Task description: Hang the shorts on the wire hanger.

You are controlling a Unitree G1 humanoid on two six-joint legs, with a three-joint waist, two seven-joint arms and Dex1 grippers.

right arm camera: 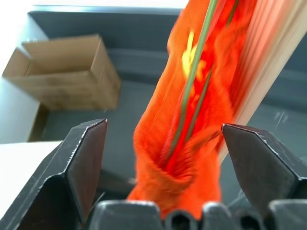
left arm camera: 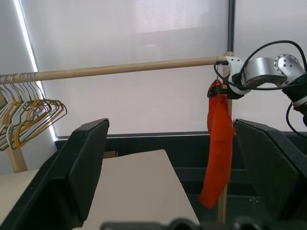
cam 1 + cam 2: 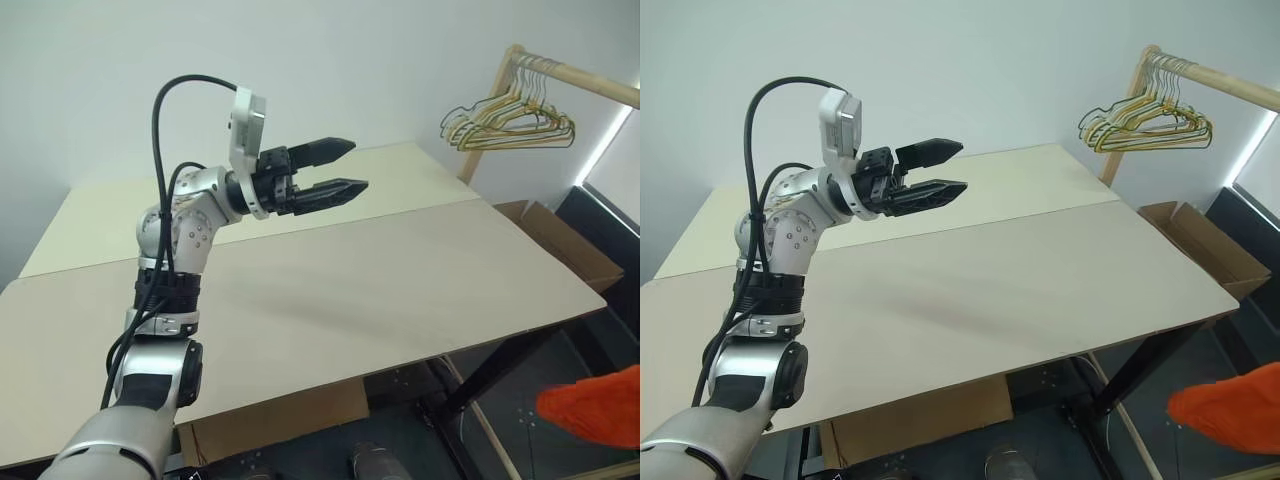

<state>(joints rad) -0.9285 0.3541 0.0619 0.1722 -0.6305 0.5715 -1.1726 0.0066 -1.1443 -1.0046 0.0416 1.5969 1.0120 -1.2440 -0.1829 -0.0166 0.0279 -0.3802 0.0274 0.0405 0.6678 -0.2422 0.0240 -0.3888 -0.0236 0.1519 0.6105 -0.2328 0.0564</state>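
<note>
The orange shorts [image 2: 218,148] hang limp from the end of a wooden rod [image 2: 124,68], off the table's right side, and their lower part [image 3: 595,405] shows beyond the table's front right corner. Thin olive-grey wires of the wire hanger [image 1: 194,72] run down through the fabric. My right gripper [image 1: 164,124] is open, a finger on each side of the shorts [image 1: 177,143] and apart from them. My right arm [image 2: 268,72] sits by the top of the shorts. My left gripper [image 3: 358,164] is open and empty, held high over the table and pointing right.
The pale table [image 3: 330,290] spans the middle. A wooden rack [image 3: 580,80] at the back right carries a bunch of gold and pale hangers [image 3: 510,120]. An open cardboard box [image 3: 560,240] stands on the floor to the right of the table, and another [image 3: 280,420] lies under it.
</note>
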